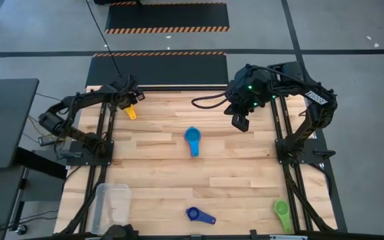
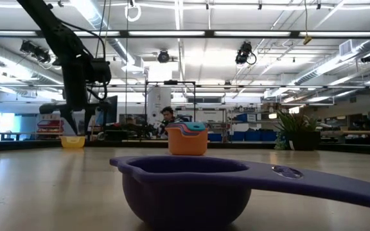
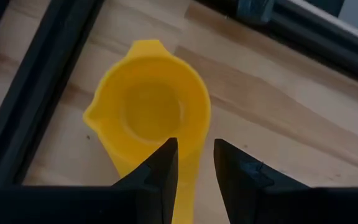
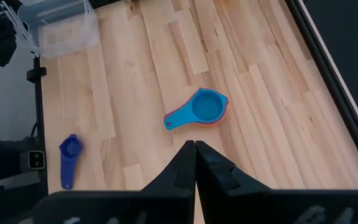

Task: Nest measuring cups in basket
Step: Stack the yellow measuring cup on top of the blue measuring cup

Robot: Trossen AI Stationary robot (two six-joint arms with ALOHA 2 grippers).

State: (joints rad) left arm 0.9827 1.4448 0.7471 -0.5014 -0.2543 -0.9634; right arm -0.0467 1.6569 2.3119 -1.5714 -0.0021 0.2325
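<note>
While the left gripper (image 3: 192,163) sits at the upper left of the high view, its fingers stand slightly apart astride the flat handle of the yellow cup (image 1: 131,111); I judge this not yet a grip on the handle, as the fingers are still open above the table. That cup lies close beside the dark frame rail (image 3: 36,93).

The right gripper (image 4: 195,163) hangs above the table, upper right of centre, fingers pressed together and holding nothing.

The nested stack of cups (image 1: 192,140), light blue on top, rests mid-table. The dark blue cup (image 1: 199,215) lies at lower centre, the green cup (image 1: 282,213) at lower right, the basket (image 1: 112,203) at lower left.

Risks as I judge them:
- Handle is thin and smooth; a partial pinch could let the yellow cup pivot or drop on lifting.
- Proximity to the rail could snag the cup rim.
- Carry to the basket is long; a swinging cup may miss the opening.
</note>
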